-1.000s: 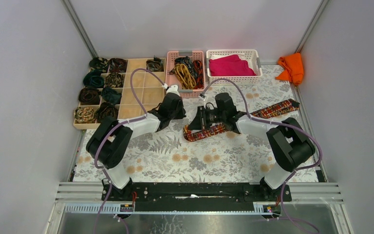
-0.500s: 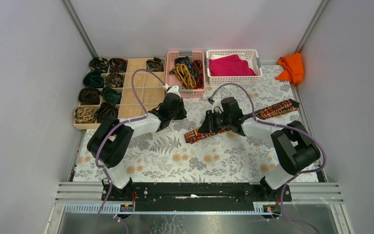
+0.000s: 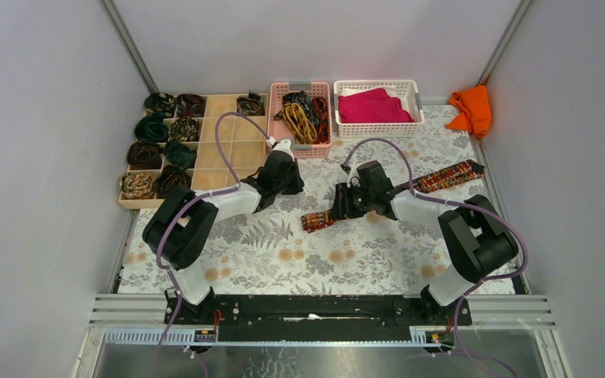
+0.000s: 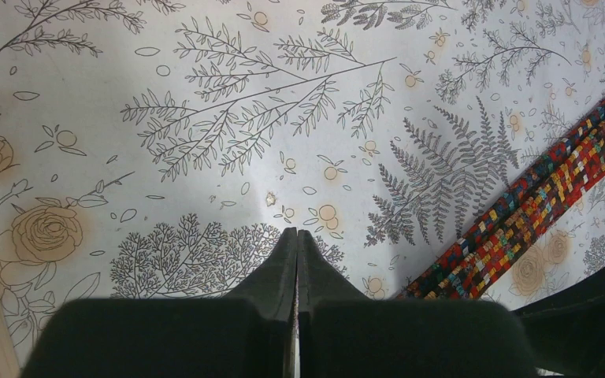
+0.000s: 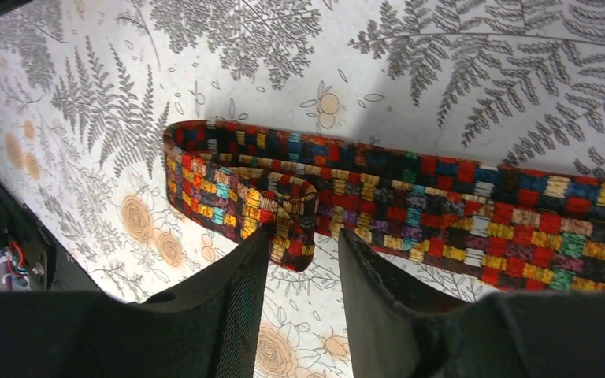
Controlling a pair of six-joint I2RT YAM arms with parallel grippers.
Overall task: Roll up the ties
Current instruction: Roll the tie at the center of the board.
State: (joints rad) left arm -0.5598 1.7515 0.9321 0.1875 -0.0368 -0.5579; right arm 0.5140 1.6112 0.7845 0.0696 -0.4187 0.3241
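The right gripper (image 5: 303,233) stands with its jaws partly apart, straddling the folded end (image 5: 283,209) of the red-orange patterned tie (image 5: 457,197). The tip is doubled back on itself into a first small turn and sits right at the mouth of the gap. From the wrist view it is hard to say whether either pad touches the cloth, but nothing looks pinched. That stance suits the start of a roll: the fold gives a core to wind around, and jaws set to either side can close on it or nudge it along. The rest of the tie lies flat and fairly straight across the floral table cover (image 4: 205,118), running away toward the far right, which leaves the length free to feed into the roll without snagging. The left gripper (image 4: 296,236) is closed tight and empty, poised low over the cover just beside the tie's near end. It is probably placed there to press or steady the fabric when needed while keeping out of the right arm's way. Further out, on the far left, a wooden tray (image 3: 220,157) holds rolled ties (image 3: 154,126) in its left compartments, with several right-hand cells bare, likely for this one. To the right of it a pink basket (image 3: 299,85) keeps loose ties (image 3: 299,118) not yet rolled.
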